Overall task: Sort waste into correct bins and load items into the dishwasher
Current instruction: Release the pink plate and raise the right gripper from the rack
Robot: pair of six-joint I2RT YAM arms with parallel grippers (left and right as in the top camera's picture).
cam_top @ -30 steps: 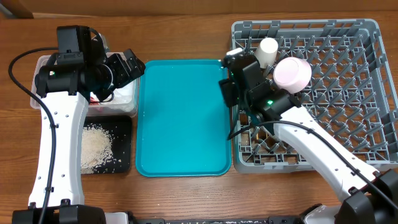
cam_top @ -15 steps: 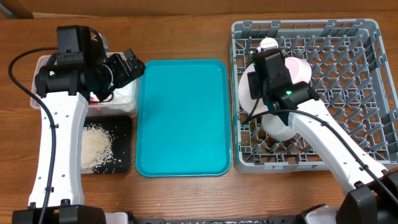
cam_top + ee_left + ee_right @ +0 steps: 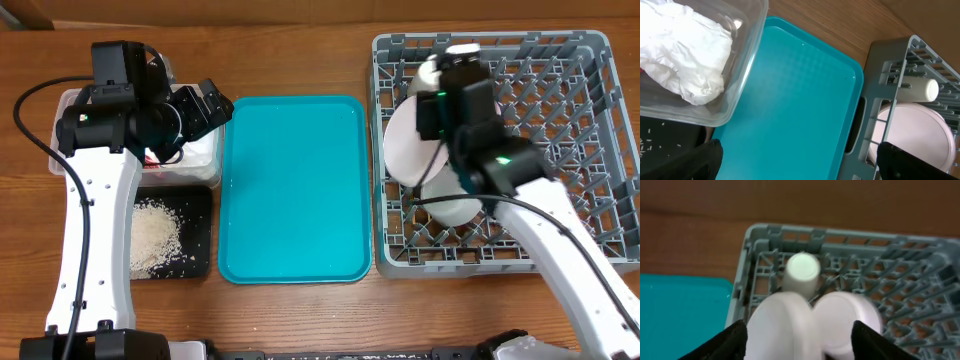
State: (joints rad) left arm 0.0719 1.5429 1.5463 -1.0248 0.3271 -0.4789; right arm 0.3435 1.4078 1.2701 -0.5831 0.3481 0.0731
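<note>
Plate [image 3: 782,325] propped in dish rack [image 3: 747,270] | likely stiff, slick, breakable; pinch rim | right gripper [image 3: 800,336] spread wide, empty

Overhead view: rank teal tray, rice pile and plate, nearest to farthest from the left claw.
From the left claw:
1. teal tray, right beside it on its right.
2. rice pile, on the black tray, back toward the arm's base.
3. plate, in the rack, beyond the teal tray.
</note>
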